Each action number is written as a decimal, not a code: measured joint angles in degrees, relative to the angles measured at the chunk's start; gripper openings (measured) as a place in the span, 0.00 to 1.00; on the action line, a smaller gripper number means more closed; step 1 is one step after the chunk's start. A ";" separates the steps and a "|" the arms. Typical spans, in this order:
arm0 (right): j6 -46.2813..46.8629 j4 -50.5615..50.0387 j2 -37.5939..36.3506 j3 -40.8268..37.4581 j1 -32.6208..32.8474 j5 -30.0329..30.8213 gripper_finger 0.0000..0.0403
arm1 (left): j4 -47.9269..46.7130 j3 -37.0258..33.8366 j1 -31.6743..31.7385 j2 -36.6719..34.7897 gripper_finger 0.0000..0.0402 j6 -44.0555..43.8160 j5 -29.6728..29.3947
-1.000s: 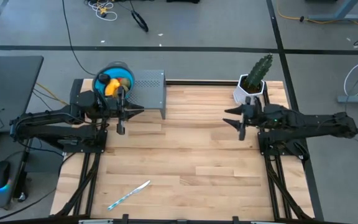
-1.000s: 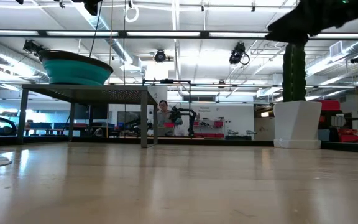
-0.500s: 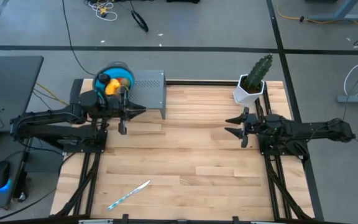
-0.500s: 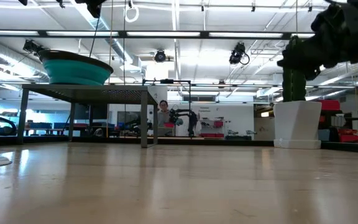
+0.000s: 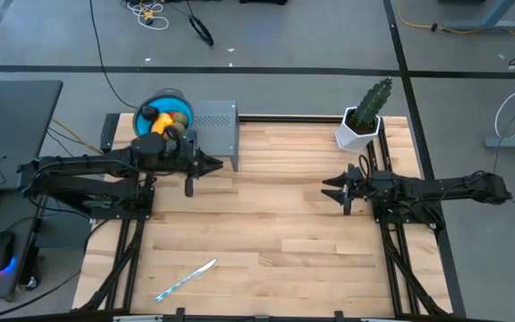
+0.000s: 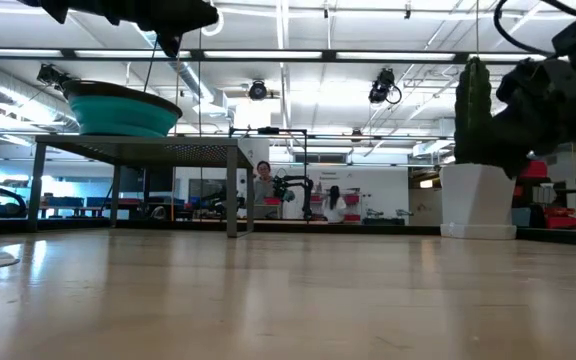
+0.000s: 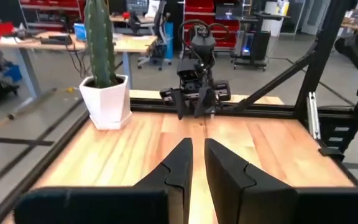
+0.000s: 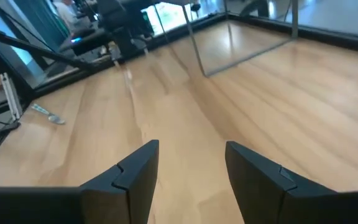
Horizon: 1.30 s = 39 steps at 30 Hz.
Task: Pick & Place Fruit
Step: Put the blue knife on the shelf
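At the table's far left corner, a blue bowl on a grey perforated stand holds the fruit; the yellow-orange oblong's long axis cannot be told, being partly hidden by the arm. Just beside the stand, the left gripper points toward the right edge, fingers nearly pressed together, empty. Near the right edge, the right gripper points back at it, fingers spread, empty.

open tabletop, cactus at corner
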 joint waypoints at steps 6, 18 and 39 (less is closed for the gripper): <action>2.93 5.16 -0.01 0.00 0.00 -5.54 0.48 | 0.41 -0.66 -1.03 -1.96 0.12 -3.04 2.02; -1.64 16.33 -0.09 0.02 0.02 -8.27 0.23 | 3.05 -13.04 -3.08 -25.02 0.12 -3.56 -2.46; -11.16 16.75 -0.09 0.05 0.00 -1.36 0.03 | 28.38 -34.01 -3.02 -47.71 0.12 1.55 -9.68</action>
